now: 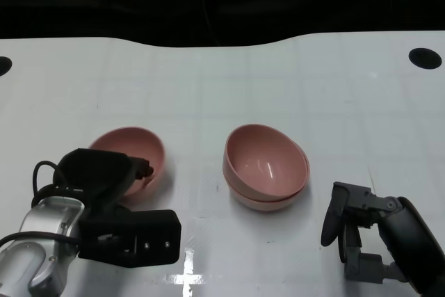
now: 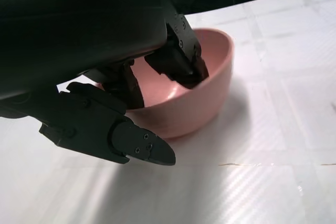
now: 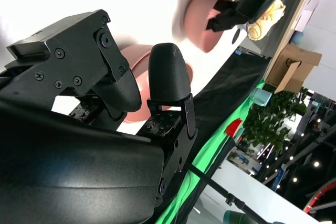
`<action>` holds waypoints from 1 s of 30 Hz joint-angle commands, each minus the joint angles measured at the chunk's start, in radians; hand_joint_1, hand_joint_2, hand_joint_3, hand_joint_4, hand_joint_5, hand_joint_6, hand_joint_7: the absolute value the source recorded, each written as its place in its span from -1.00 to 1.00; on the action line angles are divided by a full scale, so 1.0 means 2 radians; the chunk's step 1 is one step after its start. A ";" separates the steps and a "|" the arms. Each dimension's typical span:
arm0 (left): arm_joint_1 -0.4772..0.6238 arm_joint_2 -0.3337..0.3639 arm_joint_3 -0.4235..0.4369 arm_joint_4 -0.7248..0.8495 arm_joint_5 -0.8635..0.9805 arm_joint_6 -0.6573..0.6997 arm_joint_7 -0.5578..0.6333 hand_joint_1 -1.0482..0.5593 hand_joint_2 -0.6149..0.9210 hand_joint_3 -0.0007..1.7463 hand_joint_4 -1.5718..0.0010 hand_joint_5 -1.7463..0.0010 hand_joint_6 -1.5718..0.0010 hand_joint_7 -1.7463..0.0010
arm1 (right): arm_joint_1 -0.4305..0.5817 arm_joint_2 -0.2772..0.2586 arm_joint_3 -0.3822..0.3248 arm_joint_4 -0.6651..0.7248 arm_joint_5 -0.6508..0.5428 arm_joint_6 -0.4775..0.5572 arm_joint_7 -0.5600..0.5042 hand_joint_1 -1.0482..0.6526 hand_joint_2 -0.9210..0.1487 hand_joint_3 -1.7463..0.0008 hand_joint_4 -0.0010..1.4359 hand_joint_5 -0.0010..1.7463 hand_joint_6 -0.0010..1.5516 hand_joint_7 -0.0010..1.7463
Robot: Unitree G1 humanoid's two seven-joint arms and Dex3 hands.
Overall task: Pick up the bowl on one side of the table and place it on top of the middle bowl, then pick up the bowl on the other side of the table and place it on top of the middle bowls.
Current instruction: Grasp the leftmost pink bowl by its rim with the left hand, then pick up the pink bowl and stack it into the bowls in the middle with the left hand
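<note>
Head view shows us a white table with pink bowls on it. In the middle, one pink bowl sits tilted inside a second pink bowl, so two are stacked there. On the left side sits the last pink bowl. Our left hand is right at this bowl, on its near side. From the left wrist view, we see some fingers reach over the rim into the bowl, while another finger stays outside, near the wall. We cannot tell if the bowl is squeezed tight. Our right hand rests near the stacked bowls, to their right, holding nothing, fingers nearly together.
</note>
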State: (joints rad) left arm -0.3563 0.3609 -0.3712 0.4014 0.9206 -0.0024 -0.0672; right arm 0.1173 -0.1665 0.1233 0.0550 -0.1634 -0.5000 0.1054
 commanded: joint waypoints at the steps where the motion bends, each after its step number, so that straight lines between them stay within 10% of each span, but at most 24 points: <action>1: -0.014 0.011 -0.005 0.021 -0.013 -0.015 0.020 0.01 1.00 -0.71 0.00 -0.62 -0.43 0.80 | 0.003 -0.002 -0.003 -0.006 -0.002 0.000 -0.003 0.22 0.32 -0.90 0.33 1.00 0.04 0.80; 8: -0.020 0.011 -0.009 0.036 -0.028 -0.026 0.042 0.03 1.00 -0.68 -0.06 -0.76 -0.56 0.76 | 0.004 -0.001 -0.004 -0.006 -0.003 -0.002 -0.003 0.22 0.30 -0.89 0.33 1.00 0.04 0.79; 11: -0.028 0.005 -0.008 0.042 -0.040 -0.041 0.068 0.04 0.75 -0.26 -0.14 -0.97 -0.05 -0.44 | 0.000 0.002 -0.005 0.001 -0.002 -0.005 -0.006 0.22 0.30 -0.89 0.34 1.00 0.04 0.77; 15: -0.034 0.005 -0.012 0.042 -0.043 -0.047 0.081 0.03 0.62 -0.10 -0.12 -1.00 0.09 -0.73 | -0.003 0.003 -0.005 0.009 -0.004 -0.009 -0.010 0.21 0.31 -0.90 0.34 1.00 0.05 0.76; 28: -0.042 0.012 -0.010 0.025 -0.048 -0.057 0.097 0.03 0.63 -0.11 -0.10 -1.00 0.20 -0.95 | -0.004 0.005 -0.004 0.010 -0.006 -0.010 -0.013 0.20 0.32 -0.90 0.34 1.00 0.06 0.74; 30: -0.048 0.016 0.003 -0.003 -0.058 -0.072 0.111 -0.01 0.47 0.17 -0.13 -1.00 0.19 -0.99 | -0.005 0.007 -0.002 0.011 -0.009 -0.009 -0.015 0.20 0.32 -0.90 0.34 1.00 0.07 0.74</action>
State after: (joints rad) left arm -0.4181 0.3683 -0.3900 0.4368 0.8170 -0.1271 0.1176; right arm 0.1119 -0.1559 0.1223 0.0725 -0.1800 -0.5081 0.0838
